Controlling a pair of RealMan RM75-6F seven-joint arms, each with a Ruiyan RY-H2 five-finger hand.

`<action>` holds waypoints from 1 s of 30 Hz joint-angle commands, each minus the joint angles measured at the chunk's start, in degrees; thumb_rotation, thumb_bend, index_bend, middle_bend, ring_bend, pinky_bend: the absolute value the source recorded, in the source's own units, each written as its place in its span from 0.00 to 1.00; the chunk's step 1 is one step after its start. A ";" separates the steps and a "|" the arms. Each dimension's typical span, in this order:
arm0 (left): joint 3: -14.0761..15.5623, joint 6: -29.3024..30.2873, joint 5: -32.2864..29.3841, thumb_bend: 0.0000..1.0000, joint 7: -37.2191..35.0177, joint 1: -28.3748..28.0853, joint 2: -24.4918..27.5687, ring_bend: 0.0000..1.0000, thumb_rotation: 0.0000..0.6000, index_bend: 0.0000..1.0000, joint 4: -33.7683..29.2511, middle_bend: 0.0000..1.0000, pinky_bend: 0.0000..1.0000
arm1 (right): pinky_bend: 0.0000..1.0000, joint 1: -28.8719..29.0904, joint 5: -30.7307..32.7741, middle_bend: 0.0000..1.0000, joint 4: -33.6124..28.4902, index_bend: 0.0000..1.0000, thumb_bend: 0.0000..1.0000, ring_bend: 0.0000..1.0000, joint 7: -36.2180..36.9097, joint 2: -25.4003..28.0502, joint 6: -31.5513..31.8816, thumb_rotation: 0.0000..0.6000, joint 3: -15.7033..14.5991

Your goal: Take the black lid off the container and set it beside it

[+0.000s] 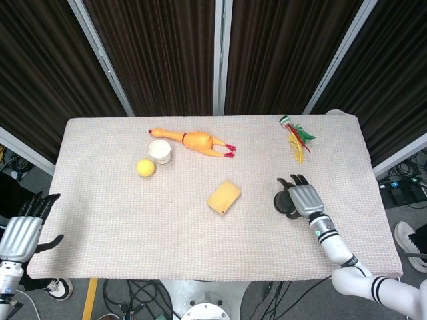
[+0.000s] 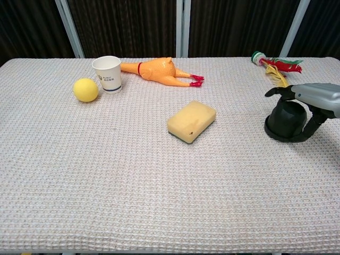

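The black lid (image 2: 286, 121) stands on the table mat at the right, also seen as the dark lid (image 1: 283, 202) in the head view. My right hand (image 2: 314, 101) has let go of it: fingers (image 2: 277, 91) reach over its top and the thumb curves round its right base. In the head view my right hand (image 1: 306, 200) lies just right of the lid. The white paper cup (image 2: 107, 73), open at the top, stands far off at the back left, cup (image 1: 160, 151). My left hand (image 1: 20, 231) hangs beyond the table's left edge, fingers apart, empty.
A yellow sponge (image 2: 192, 120) lies mid-table, left of the lid. A yellow ball (image 2: 85, 90) sits beside the cup, and a rubber chicken (image 2: 158, 70) lies behind it. A feathered toy (image 2: 275, 63) lies at the back right. The table's right edge (image 1: 375, 200) is near my right hand.
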 commanded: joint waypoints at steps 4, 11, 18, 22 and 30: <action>-0.05 -0.12 -0.08 0.19 -0.15 -0.04 -0.02 0.00 1.00 0.08 -0.04 0.10 0.16 | 0.00 0.14 1.23 0.20 -2.30 0.00 0.00 0.00 -1.43 1.61 -0.21 1.00 0.37; -0.06 -0.23 -0.03 0.19 -0.53 -0.12 0.08 0.00 1.00 0.08 -0.09 0.10 0.16 | 0.00 -0.21 1.74 0.23 -4.04 0.00 0.00 0.00 -3.12 2.47 1.27 1.00 0.52; -0.12 -0.37 -0.23 0.19 -0.62 -0.14 0.17 0.00 1.00 0.08 -0.19 0.10 0.16 | 0.00 0.06 3.20 0.31 -3.53 0.15 0.00 0.00 -5.14 1.61 1.20 1.00 0.52; -0.13 -0.34 -0.25 0.19 -0.90 -0.11 0.13 0.00 1.00 0.08 -0.05 0.10 0.16 | 0.00 0.12 3.27 0.33 -3.23 0.20 0.00 0.00 -5.62 1.04 1.80 1.00 0.69; -0.10 -0.35 -0.24 0.19 -1.15 -0.08 0.07 0.00 1.00 0.08 0.16 0.10 0.16 | 0.00 -0.09 3.15 0.40 -2.80 0.32 0.01 0.01 -5.87 0.56 3.19 1.00 1.11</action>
